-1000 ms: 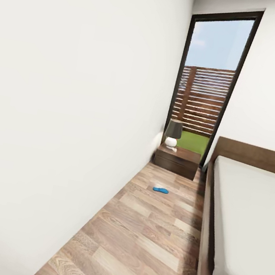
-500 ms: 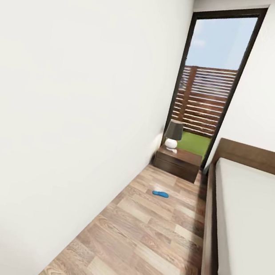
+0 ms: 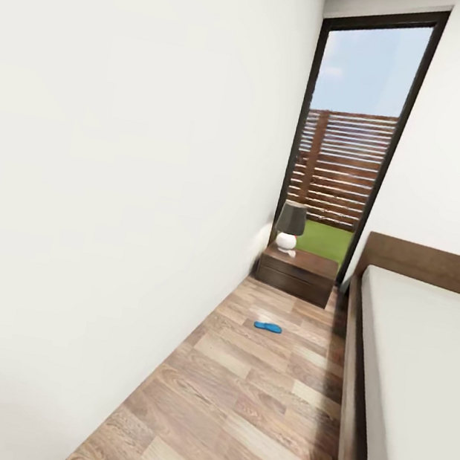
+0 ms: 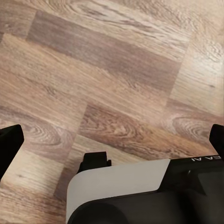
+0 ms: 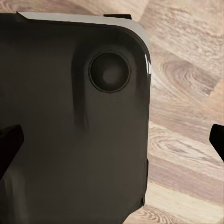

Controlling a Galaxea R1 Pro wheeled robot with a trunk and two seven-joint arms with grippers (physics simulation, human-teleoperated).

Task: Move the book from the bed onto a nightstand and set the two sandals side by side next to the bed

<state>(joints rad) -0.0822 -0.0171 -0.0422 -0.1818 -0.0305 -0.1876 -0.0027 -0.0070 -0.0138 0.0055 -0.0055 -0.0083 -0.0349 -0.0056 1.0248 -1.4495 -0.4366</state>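
One bright blue sandal (image 3: 268, 327) lies flat on the wooden floor, between the white wall and the bed (image 3: 421, 347). Beyond it, the dark brown nightstand (image 3: 297, 270) stands against the wall beside the headboard and carries a lamp (image 3: 289, 225). The bed's mattress is bare where it shows. The book is out of view. In the left wrist view my left gripper (image 4: 112, 140) hangs open over the floorboards, its fingertips (image 4: 9, 144) far apart. My right gripper (image 5: 112, 140) is open too, in front of the robot's black body.
A white wall (image 3: 114, 202) runs close along the left. The floor strip (image 3: 250, 415) between wall and bed frame (image 3: 353, 357) is narrow. A tall glazed opening (image 3: 349, 130) behind the nightstand looks onto a slatted fence and grass.
The whole head view has shifted, so the camera has moved: the bed sits further right and less of it shows. The sandal and nightstand have not moved on the floor.
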